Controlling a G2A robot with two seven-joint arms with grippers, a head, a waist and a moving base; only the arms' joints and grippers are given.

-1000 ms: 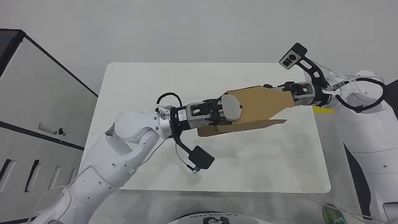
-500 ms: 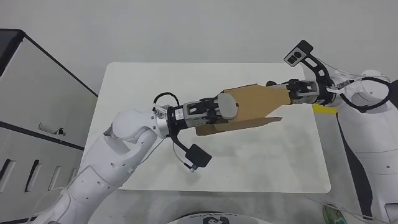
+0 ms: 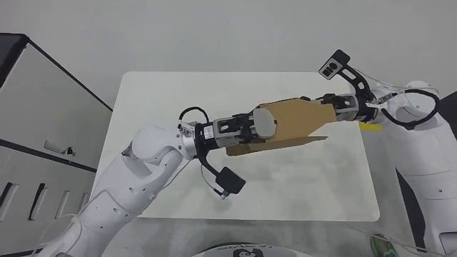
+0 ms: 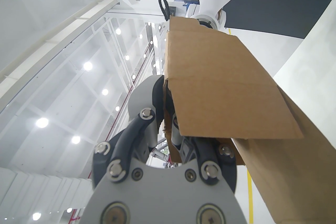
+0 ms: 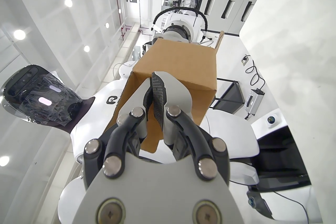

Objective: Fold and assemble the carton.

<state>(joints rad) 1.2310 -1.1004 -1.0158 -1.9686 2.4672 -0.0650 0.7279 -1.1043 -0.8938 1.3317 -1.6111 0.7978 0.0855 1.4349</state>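
Top view: we record one brown carton (image 3: 296,120), partly folded, over the white table (image 3: 178,93) right of frame centre. The left gripper (image 3: 258,124) is clamped on its left end and the right gripper (image 3: 334,108) on its right end. Left wrist view: we see the left gripper (image 4: 165,104) pinching a carton (image 4: 223,83) flap edge, mid-frame. Right wrist view: the right gripper (image 5: 156,88) nips the carton (image 5: 183,64) at its near edge, centre frame.

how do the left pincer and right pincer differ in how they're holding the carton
The left pincer grips the carton at its wider end, toward the table's middle; the right pincer pinches the narrower end by the table's edge. The carton partly hides one left pincer finger; both right pincer fingers show, nearly touching. Both are shut on the carton.
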